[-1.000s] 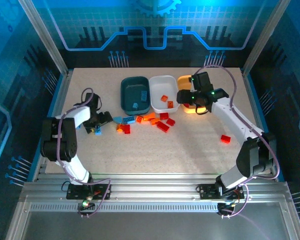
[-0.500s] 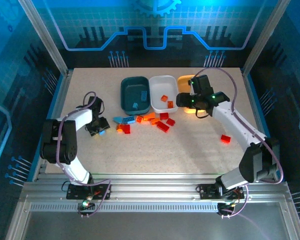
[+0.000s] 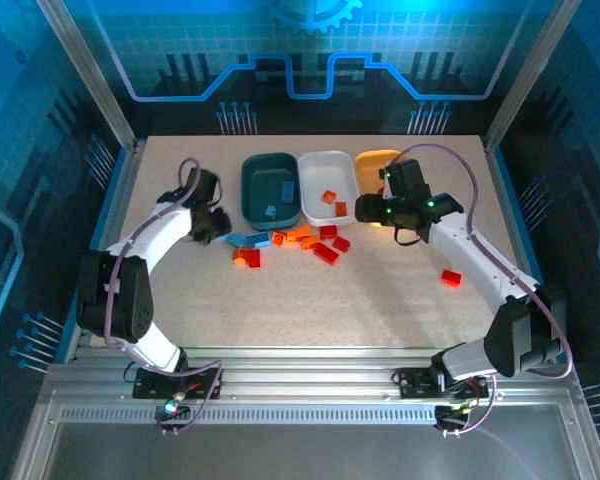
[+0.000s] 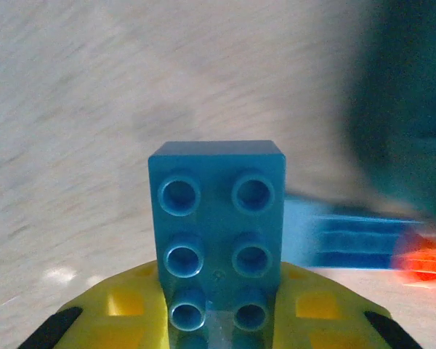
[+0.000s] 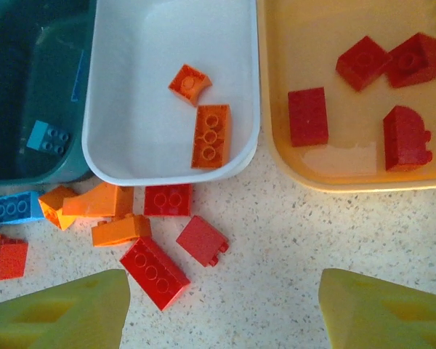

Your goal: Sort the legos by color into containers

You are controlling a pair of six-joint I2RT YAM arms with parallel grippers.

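My left gripper (image 3: pixel 212 222) is shut on a light blue brick (image 4: pixel 218 233), held above the table just left of the dark teal tub (image 3: pixel 270 190). My right gripper (image 5: pixel 221 291) hangs open, nothing between its fingers, over the table in front of the white tub (image 5: pixel 145 43) and the yellow-orange tub (image 5: pixel 312 29). Below it lie loose red bricks (image 5: pixel 154 273) and orange bricks (image 5: pixel 94 202). The white tub holds two orange bricks (image 5: pixel 211 136). Several red bricks (image 5: pixel 307 116) sit in the yellow-orange tub, and a blue brick (image 5: pixel 47 138) in the teal one.
One red brick (image 3: pixel 450 277) lies alone at the right of the table. A blue brick (image 3: pixel 252 240) rests at the left end of the loose pile. The three tubs touch side by side at the back. Metal frame posts stand at the table's sides.
The left gripper has shut on the light blue brick and carried it up and toward the teal tub. The right gripper has drifted slightly nearer, off the yellow-orange tub.
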